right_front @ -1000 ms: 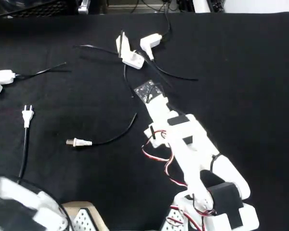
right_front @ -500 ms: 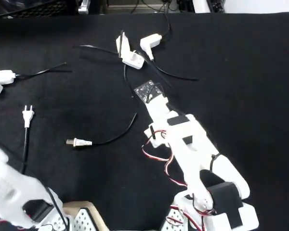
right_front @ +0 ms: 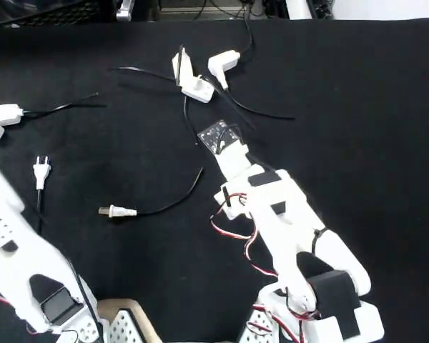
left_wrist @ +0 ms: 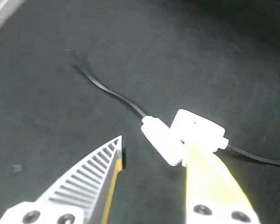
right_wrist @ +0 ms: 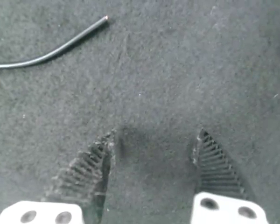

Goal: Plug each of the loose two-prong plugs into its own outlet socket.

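High view: a fixed overhead camera faces down on the whole table (right_front: 357, 86). The left arm (right_front: 28, 264) enters at 7 o'clock, the right arm (right_front: 293, 229) at 5 o'clock.

Wrist views: each looks closely past its own gripper, the left gripper (left_wrist: 154, 142) and the right gripper (right_wrist: 157, 133), onto that table's black surface.

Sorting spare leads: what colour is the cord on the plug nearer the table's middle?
Black cord, white plug; the high view shows it best.

A black cloth (right_front: 372, 107) spreads across the view, with 1 dark slatted crate (right_front: 50, 11) at its far edge.
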Robot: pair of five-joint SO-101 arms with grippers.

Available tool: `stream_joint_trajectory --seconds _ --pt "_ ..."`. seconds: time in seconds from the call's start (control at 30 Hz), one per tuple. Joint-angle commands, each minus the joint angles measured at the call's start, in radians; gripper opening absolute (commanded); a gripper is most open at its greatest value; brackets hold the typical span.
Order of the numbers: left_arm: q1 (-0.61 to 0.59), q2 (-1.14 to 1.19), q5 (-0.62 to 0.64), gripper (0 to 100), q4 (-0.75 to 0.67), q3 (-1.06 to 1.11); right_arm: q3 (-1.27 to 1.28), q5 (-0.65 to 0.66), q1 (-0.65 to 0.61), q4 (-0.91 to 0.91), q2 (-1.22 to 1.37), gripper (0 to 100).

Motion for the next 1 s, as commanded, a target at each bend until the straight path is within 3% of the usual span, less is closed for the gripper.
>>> stream_joint_trajectory --seconds 0.0,0.6,0.97 --pt "0.059 0.074 0.023 21 -0.089 -0.050 -0.002 0.012 -0.012 -0.009 -0.038 26.1" --pt "0.015 0.227 0.316 21 -0.127 -0.041 -0.002 0.012 -0.012 -0.021 -0.038 26.0" --pt "0.015 0.338 0.330 21 -0.146 -0.051 -0.002 0.012 -0.012 -0.021 -0.038 26.0"
